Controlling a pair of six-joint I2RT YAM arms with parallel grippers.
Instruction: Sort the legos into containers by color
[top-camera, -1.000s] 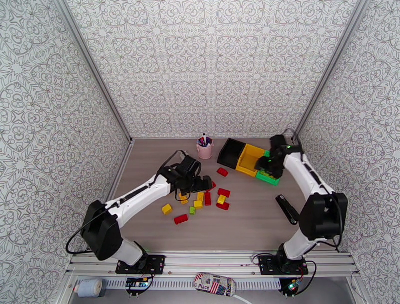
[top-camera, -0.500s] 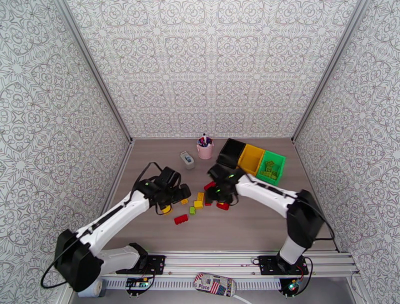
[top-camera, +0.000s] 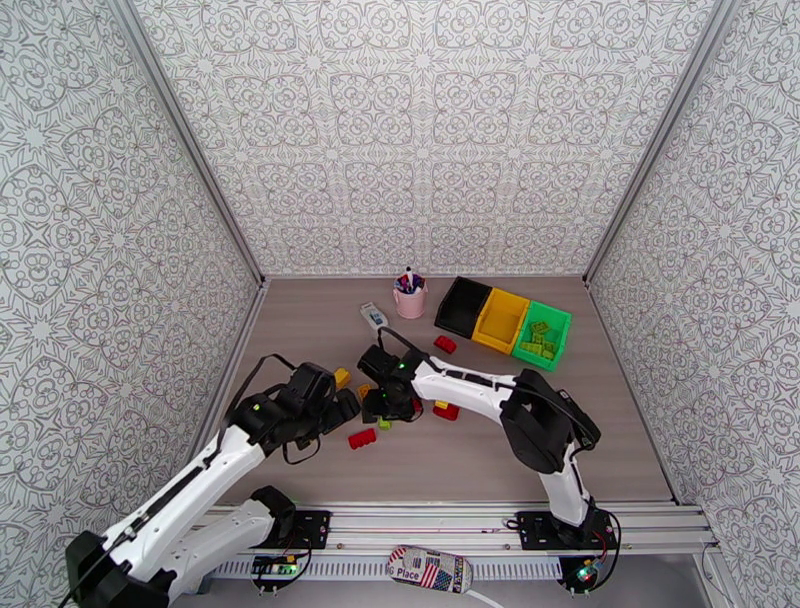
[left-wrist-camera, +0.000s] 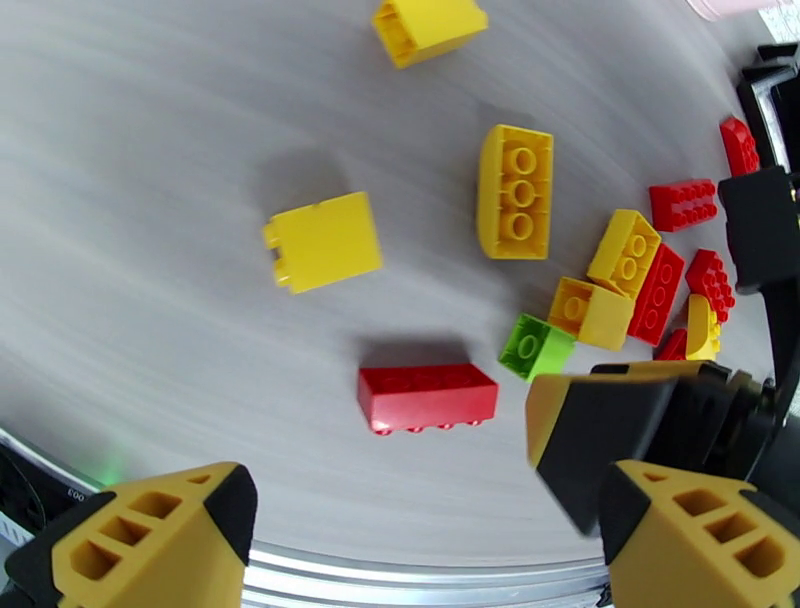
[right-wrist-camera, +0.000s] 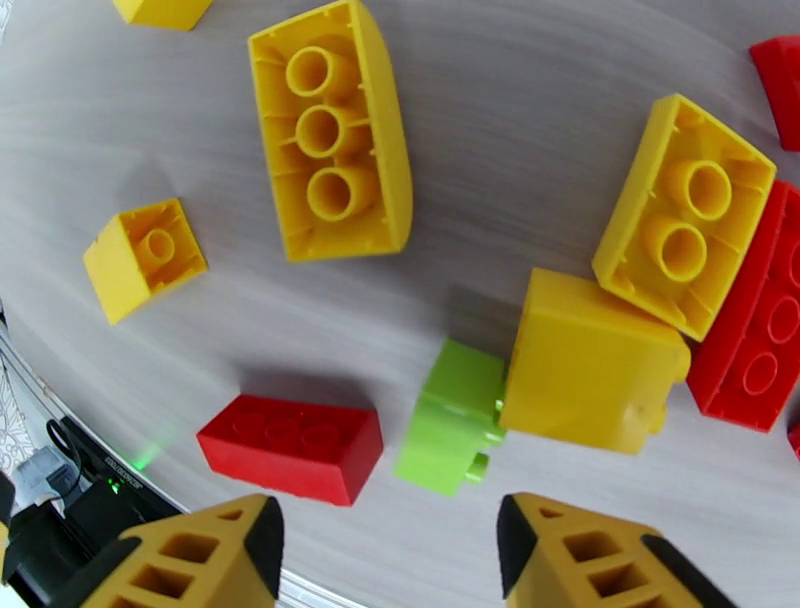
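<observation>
An aluminium rail (top-camera: 420, 522) runs along the near edge and carries both arm bases; a flag-printed tag (top-camera: 430, 570) lies just in front of it. Beyond the rail, the tabletop (top-camera: 600, 440) is a matt, grey-brown wood-grain board.

The left claw (top-camera: 342, 408) hangs low over the front-left part of the board. Its jaws are spread wide with nothing between them, and a long red brick (left-wrist-camera: 428, 395) lies just ahead of its fingertips. The right claw (top-camera: 385, 400) reaches across to the middle, just beside the left one. Its jaws stand apart and grip nothing. A lime green brick (right-wrist-camera: 452, 415) lies just past its tips, touching a yellow brick (right-wrist-camera: 590, 375).

The loose legos (top-camera: 447, 410) lie scattered around both claws in the middle of the board, red and yellow. One red piece (top-camera: 445, 344) sits apart, nearer the bins.

Further back, a small white box (top-camera: 374, 316) lies beside a pink cup (top-camera: 409, 300) holding pens. To the right, the containers sit joined in a slanted row: a black bin (top-camera: 462, 305), a yellow bin (top-camera: 502, 318) and a green bin (top-camera: 556, 312) holding several green bricks.

White panels printed with grey ornament close off the left, back (top-camera: 420, 130) and right sides. They meet at aluminium corner posts (top-camera: 197, 150).
</observation>
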